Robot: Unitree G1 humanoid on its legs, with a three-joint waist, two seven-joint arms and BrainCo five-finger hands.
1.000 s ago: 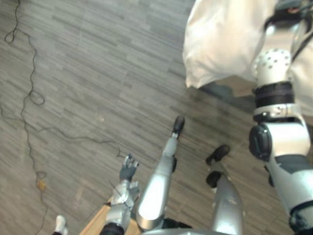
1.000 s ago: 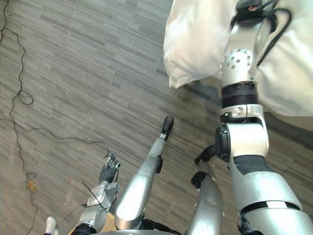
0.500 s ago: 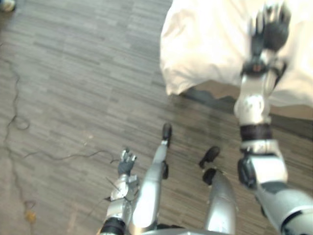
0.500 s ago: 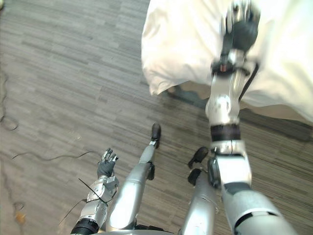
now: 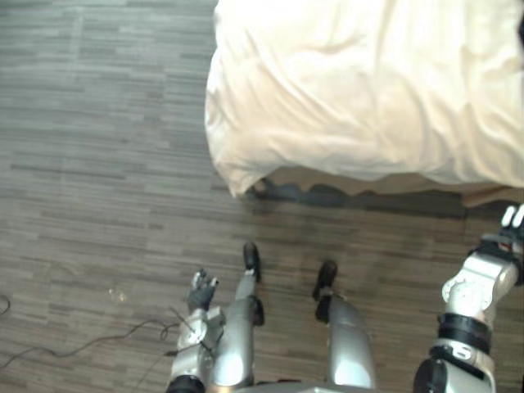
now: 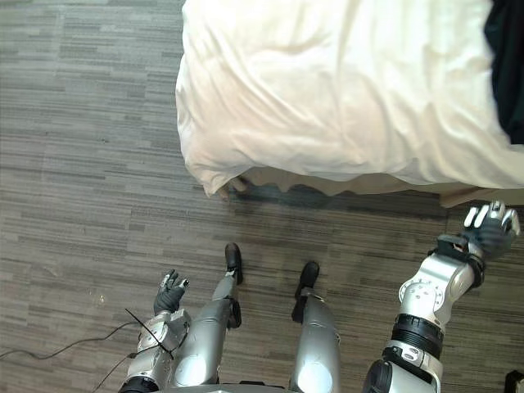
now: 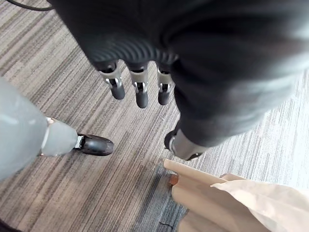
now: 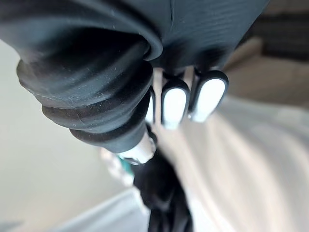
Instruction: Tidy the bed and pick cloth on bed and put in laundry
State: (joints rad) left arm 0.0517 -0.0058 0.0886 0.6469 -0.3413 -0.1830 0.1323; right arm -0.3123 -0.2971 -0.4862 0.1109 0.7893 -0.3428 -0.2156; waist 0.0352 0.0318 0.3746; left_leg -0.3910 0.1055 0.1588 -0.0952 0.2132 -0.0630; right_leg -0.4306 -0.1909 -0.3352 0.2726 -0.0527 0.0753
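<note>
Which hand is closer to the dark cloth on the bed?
The right hand, up beside the bed; the left hand hangs low over the floor.

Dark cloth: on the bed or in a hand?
On the bed: the dark cloth lies at its right edge; left hand and right hand are holding nothing.

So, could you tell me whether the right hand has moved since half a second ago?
Yes. The right hand was over the bed's white cover; now it hangs off its near edge, above the floor.

Bright glare on the white duvet (image 5: 368, 90) — dark shadow under its edge
</note>
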